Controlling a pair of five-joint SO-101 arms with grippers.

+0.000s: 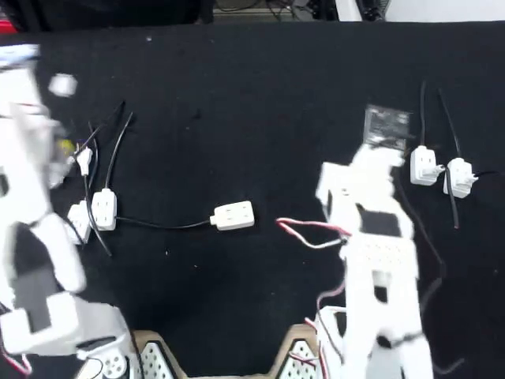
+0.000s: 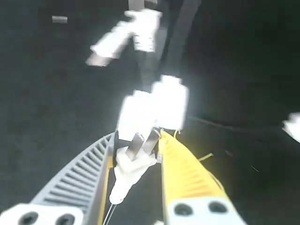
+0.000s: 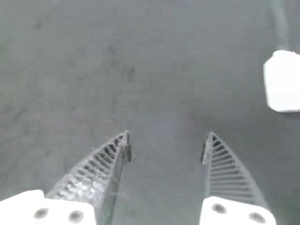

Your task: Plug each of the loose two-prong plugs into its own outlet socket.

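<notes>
Two arms were present: the left arm (image 1: 35, 260) and the right arm (image 1: 379, 245). Five white connector blocks lay on the table (image 1: 260, 95): a left pair (image 1: 104, 209), one central block (image 1: 233, 215) and a right pair (image 1: 424, 166). One two-prong plug (image 2: 133, 157) was off the table, showing two prongs

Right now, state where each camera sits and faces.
High view: fixed above, looking down on the black table; left arm and right arm show.
Left wrist view: on the left arm, looking along the left gripper, shut on a two-prong plug, toward white sockets.
Right wrist view: on the right arm, looking past the open right gripper at that table.
High and left wrist views share those sockets.
</notes>
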